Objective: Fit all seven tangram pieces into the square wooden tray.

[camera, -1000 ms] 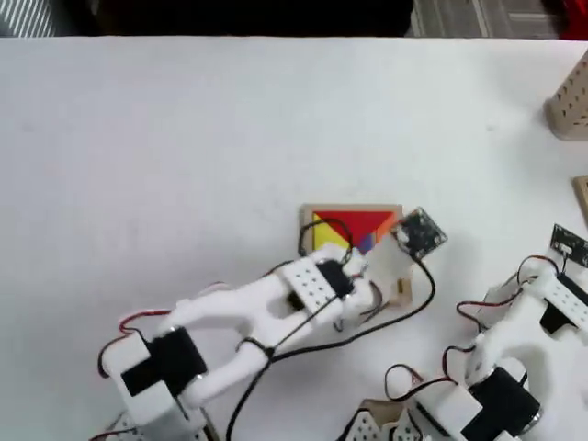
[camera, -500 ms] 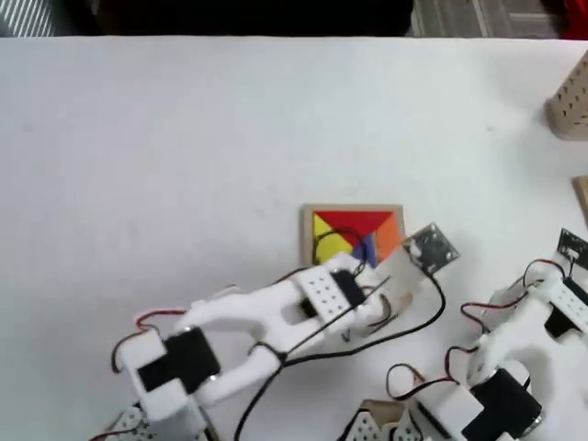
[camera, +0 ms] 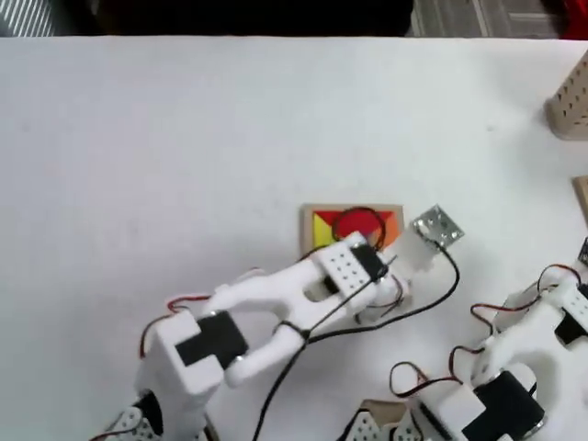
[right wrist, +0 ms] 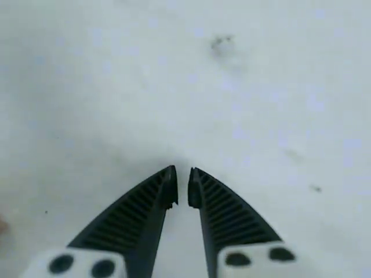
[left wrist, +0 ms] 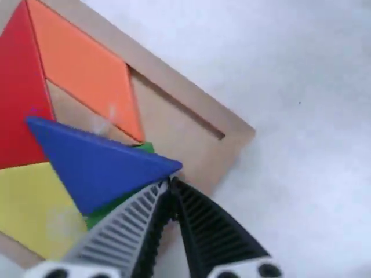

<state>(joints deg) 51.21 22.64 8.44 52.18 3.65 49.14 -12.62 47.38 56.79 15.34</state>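
The square wooden tray (left wrist: pixel 191 110) holds a red triangle (left wrist: pixel 17 104), an orange parallelogram (left wrist: pixel 87 75), a yellow piece (left wrist: pixel 29 202) and a green piece (left wrist: pixel 145 147). A blue triangle (left wrist: pixel 98 168) lies tilted over the green piece and is not seated flat. My left gripper (left wrist: pixel 171 185) is shut, with its tips at the blue triangle's corner, above a bare part of the tray floor. From above, the left arm (camera: pixel 349 266) covers most of the tray (camera: pixel 305 230). My right gripper (right wrist: pixel 181 188) is shut on nothing over bare white table.
The right arm (camera: pixel 514 367) sits at the table's near right corner. A perforated wooden block (camera: pixel 570 101) stands at the far right edge. Another wooden item (camera: pixel 377 423) lies at the near edge between the arms. The table's far half and left side are open.
The left arm has swung farther over the tray, and its wrist has shifted right and away. The right arm has drawn slightly to the right.
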